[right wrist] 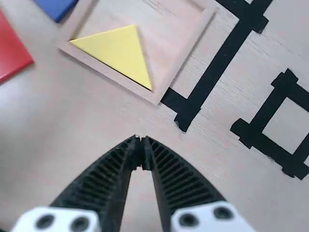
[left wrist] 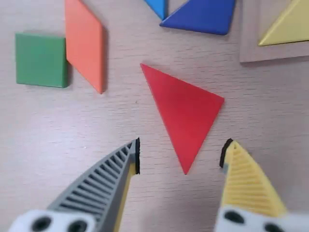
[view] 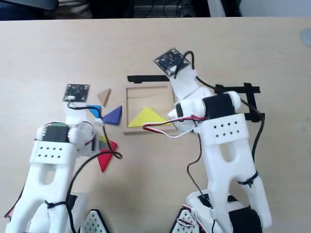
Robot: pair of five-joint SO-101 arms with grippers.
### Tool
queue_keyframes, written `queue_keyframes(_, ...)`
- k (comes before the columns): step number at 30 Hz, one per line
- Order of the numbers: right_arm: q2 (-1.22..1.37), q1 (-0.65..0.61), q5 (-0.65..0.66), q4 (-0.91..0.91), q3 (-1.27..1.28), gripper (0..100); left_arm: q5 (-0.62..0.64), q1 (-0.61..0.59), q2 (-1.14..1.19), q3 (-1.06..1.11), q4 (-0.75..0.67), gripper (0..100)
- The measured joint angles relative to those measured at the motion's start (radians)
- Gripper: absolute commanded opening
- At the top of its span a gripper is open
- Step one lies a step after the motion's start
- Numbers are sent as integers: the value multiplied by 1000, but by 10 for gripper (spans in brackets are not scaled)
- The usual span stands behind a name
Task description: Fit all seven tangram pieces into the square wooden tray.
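The square wooden tray (view: pixel 130 104) sits mid-table with a yellow triangle (view: pixel 147 117) inside it. My left gripper (left wrist: pixel 181 154) stands open, its fingers on either side of the near tip of a red triangle (left wrist: pixel 186 108) that lies flat on the table. Beyond it lie a green square (left wrist: pixel 41 59), an orange parallelogram (left wrist: pixel 84 43), a dark blue triangle (left wrist: pixel 203 14) and a light blue piece (left wrist: pixel 158 7). A tan triangle (view: pixel 104 95) rests left of the tray. My right gripper (right wrist: pixel 143 145) is shut and holds nothing, off the tray rim (right wrist: pixel 186 50) near the yellow triangle (right wrist: pixel 120 50).
Black tape marks (right wrist: pixel 227 53) outline squares on the table right of the tray, and a tape strip (view: pixel 146 78) runs along its far side. The right arm (view: pixel 221 121) overhangs the tray's right edge.
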Motion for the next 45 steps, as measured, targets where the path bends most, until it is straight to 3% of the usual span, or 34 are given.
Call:
queue_keyframes(3,-9,2,-18,-81,106,11,46,81,0,37,-60,309)
queue_keyframes(9,-11,2,-86,-212,247,11,161,77,158,64,-186,309)
queue_keyframes(15,-11,-52,-130,-298,331,11,296,64,437,-32,-157,311)
queue_keyframes(21,-11,-66,-133,-362,381,11,397,64,542,-80,-176,310)
queue_keyframes(32,-11,-66,-133,-370,382,11,374,12,601,-100,-247,310)
queue_keyframes(45,-11,-66,-133,-370,382,11,66,-167,601,-112,-189,310)
